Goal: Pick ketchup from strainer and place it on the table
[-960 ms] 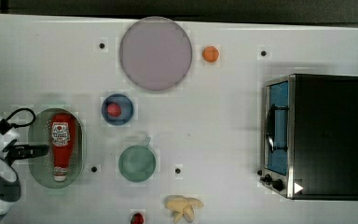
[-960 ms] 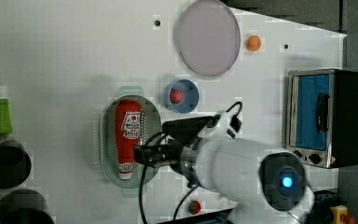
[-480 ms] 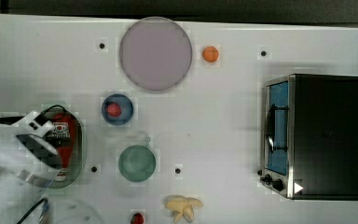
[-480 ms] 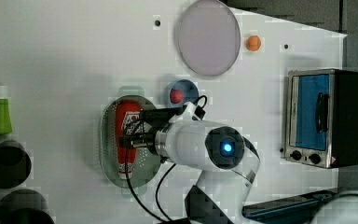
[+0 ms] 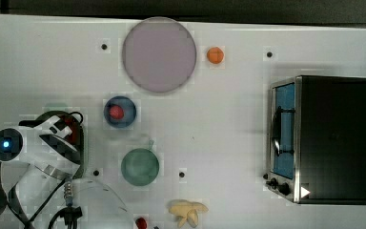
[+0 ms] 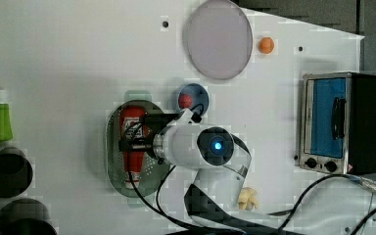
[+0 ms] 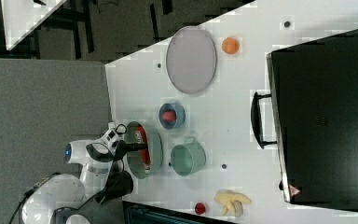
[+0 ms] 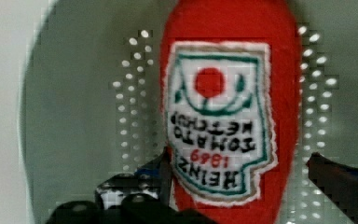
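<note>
Presently the gripper [image 8: 235, 186] hangs low over the strainer [image 6: 113, 147], a pale green perforated basin near the top view's left edge of the white worktop [image 5: 228, 138]. Its two dark fingers stand wide apart, one on either side of the ketchup bottle [image 8: 228, 107], as the wrist view shows; whether either finger touches the red body cannot be told, and nothing is clamped. The ketchup bottle lies on its side inside the strainer, label up, its length running along the basin's long axis in the left view [image 6: 133, 139]. In the right view the strainer [image 7: 144, 149] sits just beside a green cup [image 7: 187, 158], with a small blue bowl holding a red fruit [image 7: 171, 115] near it. Farther off on the worktop are a large grey-lilac plate [image 5: 158, 54], an orange ball [image 5: 215, 55], a toaster oven [image 5: 321, 138] and a peeled banana [image 5: 188, 212]. Judged from this arrangement, the approach is complete but the grasp is not yet made: the bottle rests in the strainer, so the closing of the fingers, the lift clear of the rim, the carry to a bare patch of worktop and the release all remain.
</note>
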### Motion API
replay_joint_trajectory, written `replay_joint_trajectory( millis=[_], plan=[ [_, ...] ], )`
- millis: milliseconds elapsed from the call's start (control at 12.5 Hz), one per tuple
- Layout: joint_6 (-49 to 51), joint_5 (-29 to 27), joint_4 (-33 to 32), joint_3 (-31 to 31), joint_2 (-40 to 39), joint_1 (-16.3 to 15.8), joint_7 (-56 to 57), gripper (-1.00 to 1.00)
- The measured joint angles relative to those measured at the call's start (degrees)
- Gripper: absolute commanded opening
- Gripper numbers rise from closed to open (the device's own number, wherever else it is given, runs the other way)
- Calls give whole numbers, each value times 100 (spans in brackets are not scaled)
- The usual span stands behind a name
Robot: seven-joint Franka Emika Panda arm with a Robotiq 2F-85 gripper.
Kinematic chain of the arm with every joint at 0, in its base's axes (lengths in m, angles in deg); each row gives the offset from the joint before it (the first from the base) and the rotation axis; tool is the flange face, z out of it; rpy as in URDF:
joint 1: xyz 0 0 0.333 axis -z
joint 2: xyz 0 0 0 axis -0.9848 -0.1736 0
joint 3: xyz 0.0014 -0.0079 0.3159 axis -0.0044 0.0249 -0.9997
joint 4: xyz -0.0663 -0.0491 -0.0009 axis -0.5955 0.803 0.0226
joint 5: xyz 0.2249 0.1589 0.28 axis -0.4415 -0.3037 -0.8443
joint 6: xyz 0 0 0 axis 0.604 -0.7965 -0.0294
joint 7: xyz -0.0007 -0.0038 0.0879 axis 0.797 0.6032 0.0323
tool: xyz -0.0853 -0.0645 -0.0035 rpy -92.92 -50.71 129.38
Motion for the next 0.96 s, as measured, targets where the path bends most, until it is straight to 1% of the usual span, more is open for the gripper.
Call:
replay_joint_trajectory(
  millis=[240,480,720,800,960],
  plan=[
    [-115,84,45,56,-90,-65,-111,21],
    [-62,182,34,59,-62,-88,-199,21],
    [366,143,-134,-36,339,5,-206,21],
    [529,-73,-190,-140,571,96,-208,21],
    [713,-890,-145,-336,1143,232,-211,21]
  ],
)
